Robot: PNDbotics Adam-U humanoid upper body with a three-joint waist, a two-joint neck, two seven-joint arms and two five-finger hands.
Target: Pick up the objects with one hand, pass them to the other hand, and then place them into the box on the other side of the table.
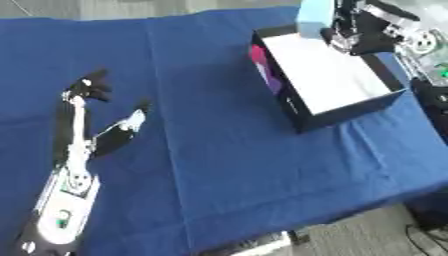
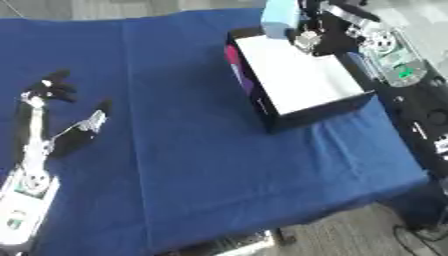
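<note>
A table draped in a deep blue cloth (image 1: 236, 150) fills most of both views, its near edge running askew from lower left to the right, with grey floor seen below it. A shallow rectangular box (image 1: 328, 75) with black outer walls and a white inside is set on the cloth toward the far right; a pink and purple patch is seen on its left wall. The box's right corner lies close to the cloth's right edge. To the left of the box and in front of it a wide stretch of bare blue cloth is seen, reaching to the near edge.

A pale blue block-shaped object (image 1: 315, 17) is held at the far end of the box, above its far rim, by the right hand (image 1: 350, 35), a black and silver hand whose fingers are seen curled against the object's right side. Whether the object touches the rim cannot be told.

Well to the left of the box, near the lower left corner, the left hand (image 1: 83, 115) is laid over the cloth, its white and black forearm running in from the bottom edge. Its fingers are bent over to the right, the thumb spread to the right, and nothing is held in it.
</note>
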